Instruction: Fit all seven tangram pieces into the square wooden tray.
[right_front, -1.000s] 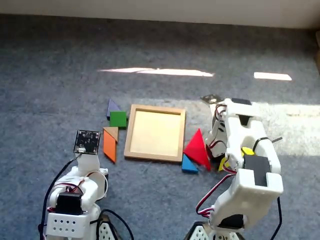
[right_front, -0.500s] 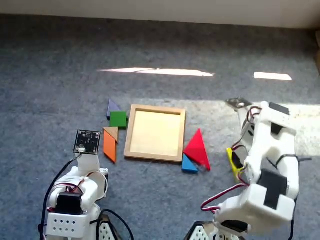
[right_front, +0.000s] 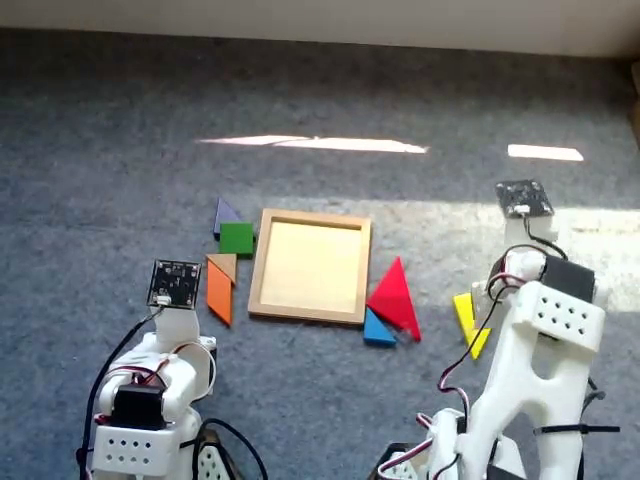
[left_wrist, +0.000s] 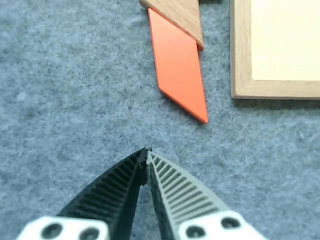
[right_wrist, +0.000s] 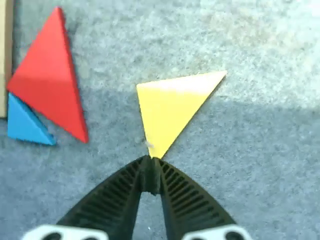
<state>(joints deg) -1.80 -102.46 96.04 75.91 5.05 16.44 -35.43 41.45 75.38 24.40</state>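
right gripper (right_wrist: 150, 162) shut and empty at corner of flat yellow triangle (right_wrist: 170, 107), 3 o'clock of square wooden tray (right_front: 258, 270); descending closed would likely just shove it

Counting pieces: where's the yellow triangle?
In the high view, the yellow triangle lies on the carpet right of the red triangle, apart from it; the right gripper points at its corner.

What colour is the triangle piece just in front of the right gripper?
Yellow triangle; the right wrist view shows it best.
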